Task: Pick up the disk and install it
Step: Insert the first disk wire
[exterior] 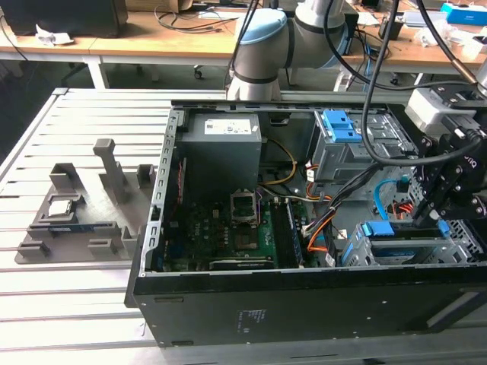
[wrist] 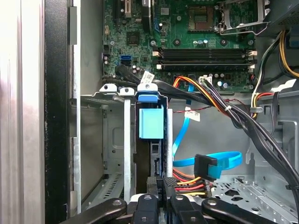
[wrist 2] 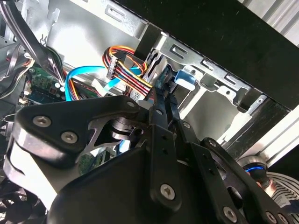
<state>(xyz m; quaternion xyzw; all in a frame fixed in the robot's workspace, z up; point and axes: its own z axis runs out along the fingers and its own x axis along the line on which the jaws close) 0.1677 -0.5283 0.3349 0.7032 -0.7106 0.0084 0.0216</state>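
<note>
The disk (wrist: 151, 122) stands on edge in a slot of the metal drive cage (wrist: 112, 93), its blue plastic rail and tab facing the first wrist view. In the exterior view the disk (exterior: 392, 232) sits in the cage at the near corner of the open computer case, on the exterior view's right. My gripper (wrist: 160, 183) is shut on the disk's end, one black finger on each flat side. In the second wrist view the fingers (wrist 2: 161, 100) are nearly closed just behind the blue tab (wrist 2: 185, 78). My gripper (exterior: 428, 219) hangs directly over the cage.
A bundle of coloured power wires (wrist: 219, 105) and a blue flat data cable (wrist: 212, 163) run close beside the cage. The motherboard (exterior: 236, 232), grey power-supply box (exterior: 222, 144) and an upper blue-tabbed drive cage (exterior: 342, 129) share the case. A grey parts fixture (exterior: 76, 217) lies on the slatted table.
</note>
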